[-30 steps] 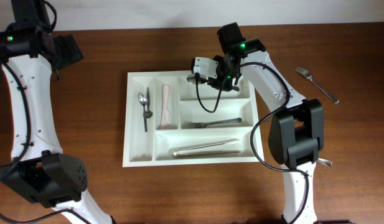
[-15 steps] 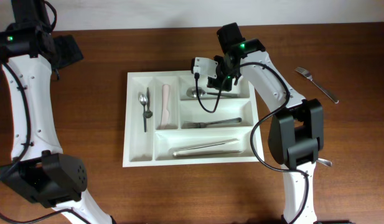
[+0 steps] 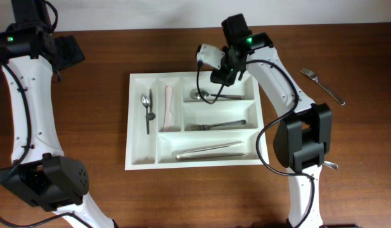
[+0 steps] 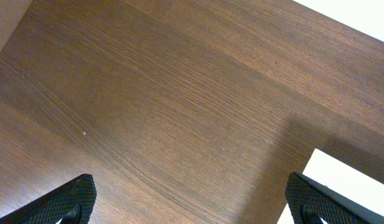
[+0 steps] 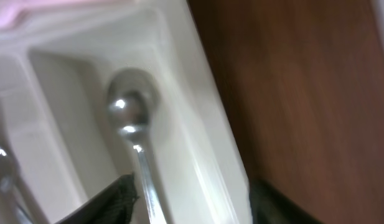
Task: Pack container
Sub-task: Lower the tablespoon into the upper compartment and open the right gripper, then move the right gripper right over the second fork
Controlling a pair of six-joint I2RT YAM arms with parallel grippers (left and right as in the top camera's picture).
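Observation:
The container is a white cutlery tray in the middle of the table. My right gripper hangs open over its far right short compartment, near the tray's far rim. A steel spoon lies flat in that compartment. In the right wrist view the spoon rests on the compartment floor. Its handle runs down beside one dark finger of my open right gripper. My left gripper is at the far left, wide open and empty above bare wood.
Other compartments hold small spoons, a pink utensil, a fork and a long metal piece. A loose fork lies on the table at the far right. The tray's corner shows in the left wrist view.
My right gripper went from shut to open and let go of the spoon, which now lies in the far right compartment. The gripper drew back toward the far rim. The left arm stayed still.

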